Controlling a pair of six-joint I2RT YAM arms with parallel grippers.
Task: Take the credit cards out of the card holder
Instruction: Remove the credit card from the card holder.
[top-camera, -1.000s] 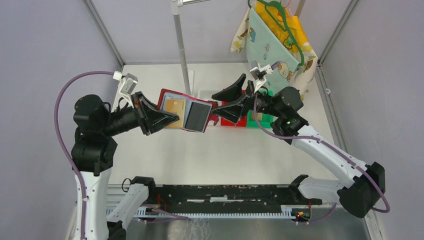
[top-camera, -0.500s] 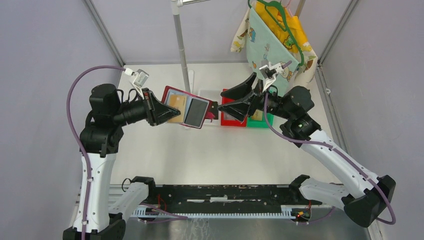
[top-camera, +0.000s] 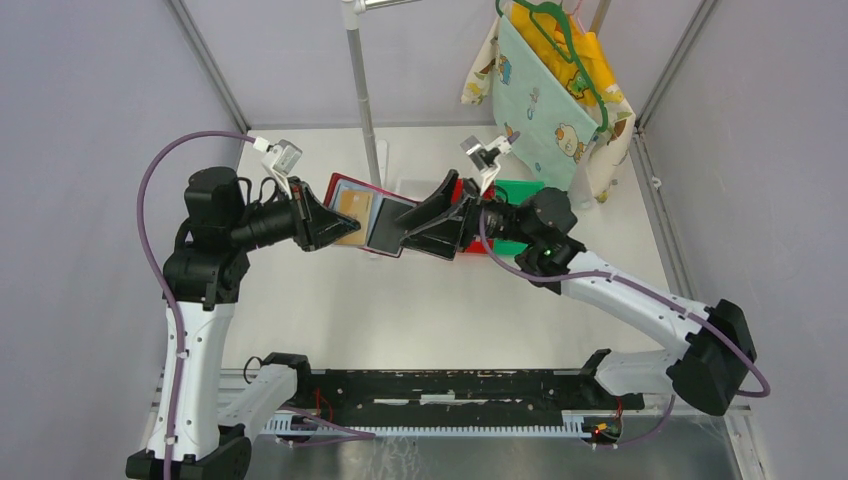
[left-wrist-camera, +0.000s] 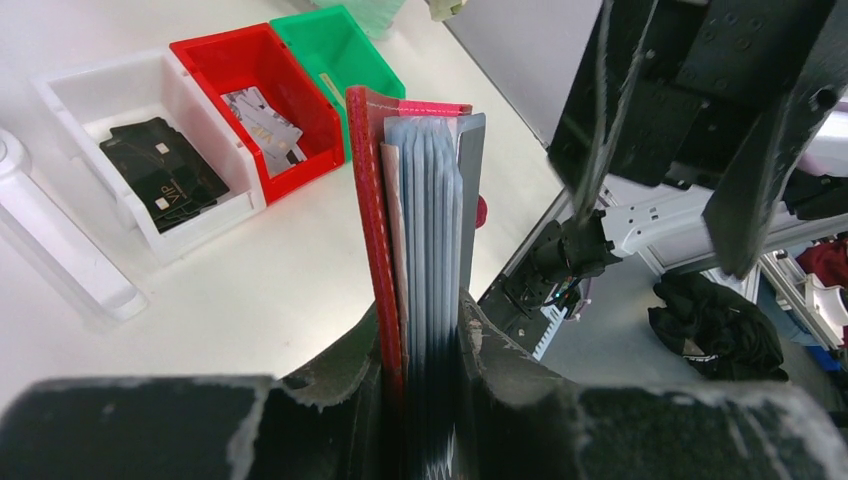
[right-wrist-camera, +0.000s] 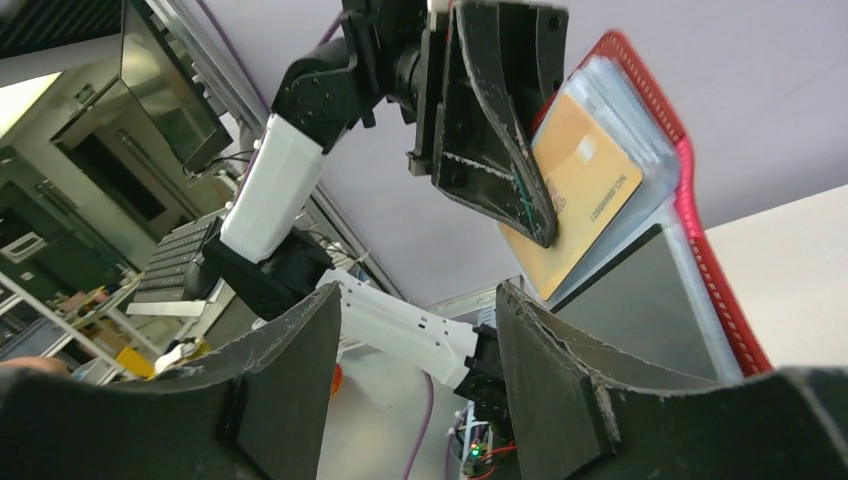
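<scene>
Item 1, left claw (top-camera: 345, 232): it is pinching the card holder (top-camera: 383, 222) at its lower edge, one finger pressing on each outer face, and holding it up off the table (top-camera: 400, 310). The left wrist view is showing the holder edge-on and upright, its red cover on the left and a stack of greyish sleeves fanning out beside it.

Item 2, card holder: it is lying open toward the overhead camera, with the red rim framing the sleeves. One tan credit card (top-camera: 352, 207) is sitting in the sleeve nearest the left claw, and a dark grey sleeve is facing up beside it. In the right wrist view the left claw's finger is partly covering that card.

Item 3, right claw (top-camera: 408, 236): its fingers are spread wide and are pointing at the holder's free edge, very close to it. Whether they are touching cannot be told.

Item 4, bins: a white bin (left-wrist-camera: 70, 95), a red bin (left-wrist-camera: 215, 50) and a green bin (left-wrist-camera: 370, 60) are standing in a row on the table beyond the holder. The white one is holding black cards (left-wrist-camera: 165, 178), and the red one is holding pale patterned cards (left-wrist-camera: 262, 122).
</scene>
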